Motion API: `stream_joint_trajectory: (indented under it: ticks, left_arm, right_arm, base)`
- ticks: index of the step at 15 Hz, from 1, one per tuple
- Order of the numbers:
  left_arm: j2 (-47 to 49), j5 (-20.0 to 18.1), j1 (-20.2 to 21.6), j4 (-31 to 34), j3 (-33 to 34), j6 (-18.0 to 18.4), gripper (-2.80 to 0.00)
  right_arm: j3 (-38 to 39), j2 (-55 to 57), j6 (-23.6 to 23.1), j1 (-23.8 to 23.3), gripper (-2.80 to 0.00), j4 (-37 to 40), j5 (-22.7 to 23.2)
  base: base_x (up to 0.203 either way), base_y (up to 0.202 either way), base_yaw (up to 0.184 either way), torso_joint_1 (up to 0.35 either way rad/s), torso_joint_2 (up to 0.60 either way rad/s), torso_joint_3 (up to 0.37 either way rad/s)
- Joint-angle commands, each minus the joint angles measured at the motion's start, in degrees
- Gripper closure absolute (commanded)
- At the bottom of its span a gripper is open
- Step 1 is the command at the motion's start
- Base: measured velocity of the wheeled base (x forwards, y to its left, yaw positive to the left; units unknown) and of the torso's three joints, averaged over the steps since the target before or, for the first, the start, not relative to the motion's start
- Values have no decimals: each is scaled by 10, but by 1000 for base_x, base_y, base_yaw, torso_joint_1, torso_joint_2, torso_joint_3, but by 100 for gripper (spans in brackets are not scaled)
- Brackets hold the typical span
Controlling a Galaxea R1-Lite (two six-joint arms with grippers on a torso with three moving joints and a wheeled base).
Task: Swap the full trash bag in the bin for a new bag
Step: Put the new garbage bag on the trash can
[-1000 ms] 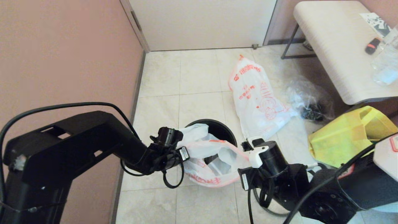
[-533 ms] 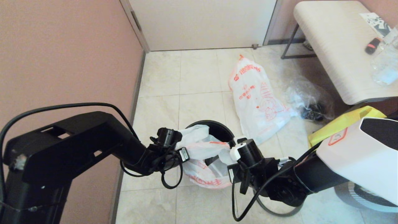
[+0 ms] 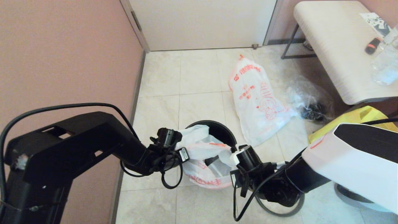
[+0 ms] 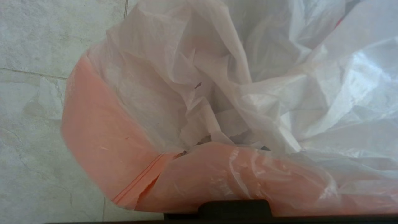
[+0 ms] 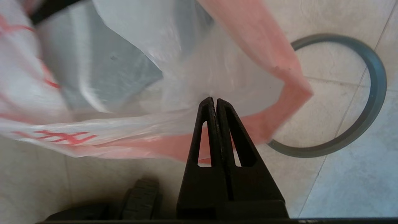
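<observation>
Right gripper (image 5: 212, 101) fingers pressed together, pinching thin film at mouth of new bag (image 3: 206, 161). Left gripper (image 3: 183, 147): fingers hidden behind plastic, cannot tell their state, though bag's orange edge is right at them.

New bag hangs part over, part inside bin (image 3: 222, 129), mouth held between both arms, not yet seated around rim.

Full trash bag (image 3: 258, 99) already out, lying on floor beyond bin. Grey hoop rim (image 5: 357, 124) on floor beside right arm.

Step in hand, judged: lining bin. Next calls for spreading mouth wide over rim, pushing slack down, then fitting hoop.

Orange print on the full trash bag (image 3: 259, 96), characters illegible
</observation>
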Motion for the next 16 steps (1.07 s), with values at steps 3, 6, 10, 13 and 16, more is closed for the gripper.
stream_joint_trajectory:
  ticks: [3, 6, 10, 13, 16]
  left_arm:
    - [2, 0, -1, -1, -2, -2, 0]
    - [1, -2, -1, 0, 0, -2, 0]
    - [-2, -19, -1, 2, 3, -3, 0]
    - [-6, -27, -3, 1, 10, -3, 0]
    - [-6, -38, -4, 3, 13, -1, 0]
  right_arm:
    - [-9, 41, 1, -14, 0, -4, -1]
    - [-39, 74, 0, -34, 0, -21, -1]
    - [-92, 91, 1, -68, 0, -29, 0]
    - [-120, 101, 2, -92, 0, -34, -1]
    - [-126, 95, 12, -99, 0, -65, -1]
  base:
    - [0, 0, 0, 0, 0, 0]
    - [0, 0, 0, 0, 0, 0]
    - [0, 0, 0, 0, 0, 0]
    - [0, 0, 0, 0, 0, 0]
    - [0, 0, 0, 0, 0, 0]
